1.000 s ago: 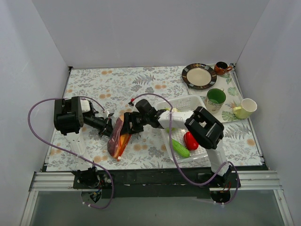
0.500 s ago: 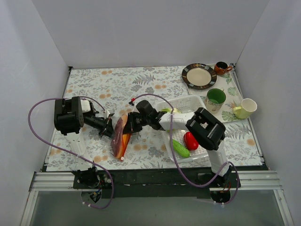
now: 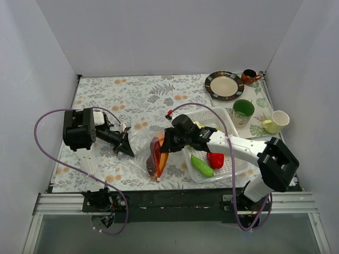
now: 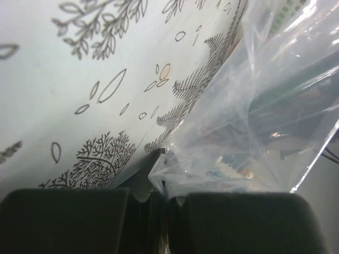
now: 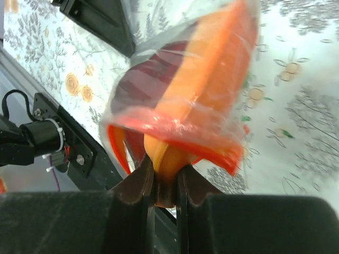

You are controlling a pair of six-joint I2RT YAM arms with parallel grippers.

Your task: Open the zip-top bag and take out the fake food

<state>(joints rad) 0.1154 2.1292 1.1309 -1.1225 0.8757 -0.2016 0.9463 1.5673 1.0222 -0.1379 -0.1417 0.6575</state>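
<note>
Between left gripper and right gripper: zip-top bag spans the gap, no passage.
Right of right gripper: white tray holding cucumber and red pepper.
Beyond both: open tablecloth.

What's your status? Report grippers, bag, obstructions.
Left gripper shut on zip-top bag. Right gripper shut on orange piece at bag mouth. Tray adjacent, not obstructing.

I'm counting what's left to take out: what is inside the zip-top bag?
An orange piece shows inside the zip-top bag, its tip between the right fingers, beside a dark maroon shape I cannot identify. Anything behind them is covered.
</note>
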